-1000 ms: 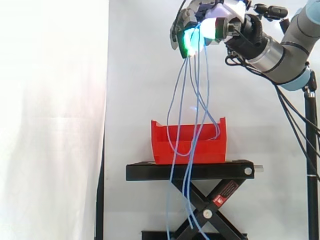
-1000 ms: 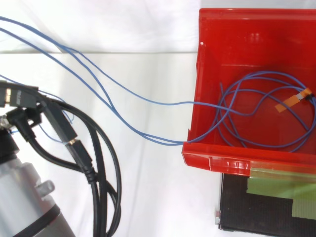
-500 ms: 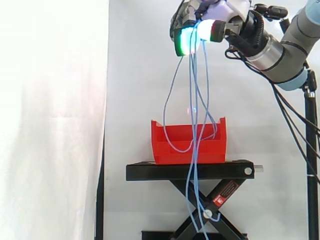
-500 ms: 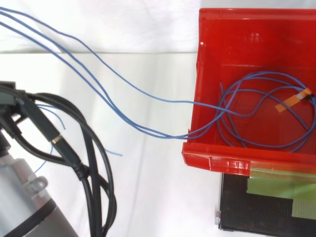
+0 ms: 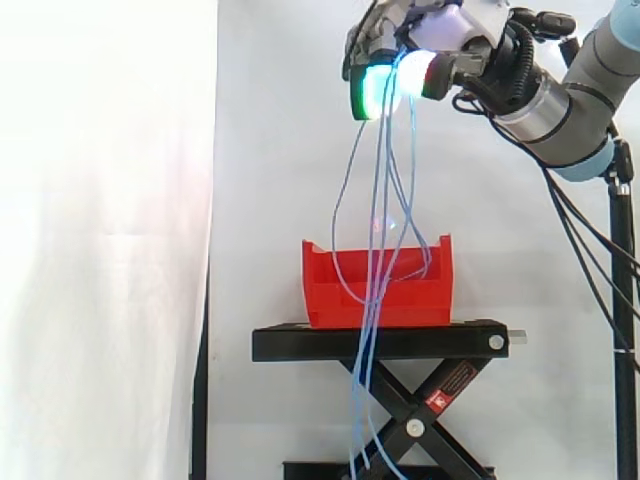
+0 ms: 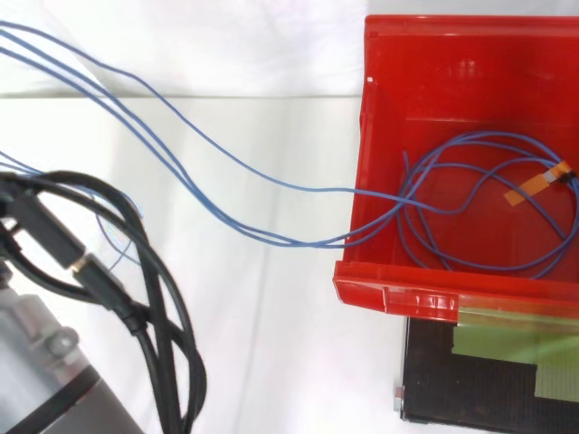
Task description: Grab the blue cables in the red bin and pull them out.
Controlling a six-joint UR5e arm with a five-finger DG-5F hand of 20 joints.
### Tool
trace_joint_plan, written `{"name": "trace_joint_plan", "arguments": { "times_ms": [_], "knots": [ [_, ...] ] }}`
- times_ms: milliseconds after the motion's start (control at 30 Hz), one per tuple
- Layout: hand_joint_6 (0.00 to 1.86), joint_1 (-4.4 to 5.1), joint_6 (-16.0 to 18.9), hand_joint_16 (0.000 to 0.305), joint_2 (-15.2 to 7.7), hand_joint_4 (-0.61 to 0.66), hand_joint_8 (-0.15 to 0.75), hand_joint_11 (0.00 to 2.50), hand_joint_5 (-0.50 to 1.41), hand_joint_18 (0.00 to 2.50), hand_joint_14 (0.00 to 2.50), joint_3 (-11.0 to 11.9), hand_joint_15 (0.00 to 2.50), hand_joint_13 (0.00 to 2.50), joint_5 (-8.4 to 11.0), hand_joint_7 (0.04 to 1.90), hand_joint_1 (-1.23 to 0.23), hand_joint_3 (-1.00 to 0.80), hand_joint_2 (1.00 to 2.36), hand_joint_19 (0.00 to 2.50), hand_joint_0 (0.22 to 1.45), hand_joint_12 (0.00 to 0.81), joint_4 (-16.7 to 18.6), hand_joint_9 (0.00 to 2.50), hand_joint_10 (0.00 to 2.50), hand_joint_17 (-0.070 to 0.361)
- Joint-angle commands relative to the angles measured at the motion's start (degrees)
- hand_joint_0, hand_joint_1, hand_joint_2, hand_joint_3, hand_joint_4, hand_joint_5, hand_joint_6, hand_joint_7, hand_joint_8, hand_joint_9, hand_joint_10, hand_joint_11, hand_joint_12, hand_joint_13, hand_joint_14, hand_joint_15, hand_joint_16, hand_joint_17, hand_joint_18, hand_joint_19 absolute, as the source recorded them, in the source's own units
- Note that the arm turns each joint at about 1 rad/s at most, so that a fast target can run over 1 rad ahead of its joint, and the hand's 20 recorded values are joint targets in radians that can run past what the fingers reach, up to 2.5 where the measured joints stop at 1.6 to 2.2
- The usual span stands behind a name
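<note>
- The hand [image 5: 445, 30] is hanging high above the red bin [image 5: 330, 295]. Its fingers are curling tight around the blue cables [image 5: 381, 200].
- Its fingertips [image 5: 372, 88] are glowing green and white right where they are pinching the cables.
- The cables are running from the hand down to the bin. Some are looping into it. Some are passing in front of it and dangling far below it.
- Seen from above, three strands [image 6: 317, 190] are crossing the bin's wall [image 6: 470, 72] and stretching away from it.
- Inside the bin, the rest of the cables are lying in loose loops on its floor.
- A little strip of orange tape [image 6: 536, 184] is sitting on the cables inside the bin.
- The black stand [image 5: 380, 342] is sitting right under the bin and holding it up.
- A white curtain [image 5: 110, 240] is hanging behind the bin.
</note>
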Motion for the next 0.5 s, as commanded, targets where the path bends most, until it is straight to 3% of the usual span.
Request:
{"name": "trace_joint_plan", "arguments": {
  "times_ms": [0, 100, 233, 333, 400, 467],
  "knots": [
    [0.68, 0.18, 3.6, 0.040, 0.0, 0.15, 0.311, 1.51, 0.77, 0.81, 2.38, 0.0, 0.94, 0.89, 2.18, 0.68, -0.76, -1.00, 1.00, 1.18, 0.82, 0.351, -3.4, 0.73, 0.57, 0.091],
    [0.68, 0.44, 8.3, 0.041, 0.1, 0.14, 0.313, 1.51, 0.77, 0.81, 2.38, 0.0, 0.95, 0.89, 6.75, 0.68, -0.76, -1.00, 1.00, 1.17, 0.82, 0.345, -9.5, 0.73, 0.57, 0.091],
    [0.68, 0.88, 13.5, 0.041, 0.1, 0.14, 0.310, 1.50, 0.77, 0.81, 2.38, 0.0, 0.95, 0.89, 11.32, 0.69, -0.76, -1.00, 1.00, 1.17, 0.82, 0.351, -17.1, 0.73, 0.57, 0.091],
    [0.68, 1.14, 16.8, 0.041, 0.1, 0.14, 0.311, 1.52, 0.77, 0.81, 2.38, 0.0, 0.93, 0.89, 13.43, 0.69, -0.76, -1.00, 1.00, 1.17, 0.82, 0.344, -20.1, 0.73, 0.56, 0.091],
    [0.68, 1.50, 22.8, 0.041, 0.1, 0.15, 0.306, 1.51, 0.77, 0.81, 2.38, 0.1, 0.94, 0.89, 15.63, 0.69, -0.76, -1.00, 1.00, 1.17, 0.82, 0.351, -24.5, 0.73, 0.56, 0.091],
    [0.66, 1.67, 25.1, 0.041, 0.1, 0.14, 0.313, 1.52, 0.77, 0.81, 2.38, 0.0, 0.94, 0.89, 16.33, 0.70, -0.76, -1.00, 1.00, 1.16, 0.82, 0.351, -25.7, 0.73, 0.56, 0.092]
  ]
}}
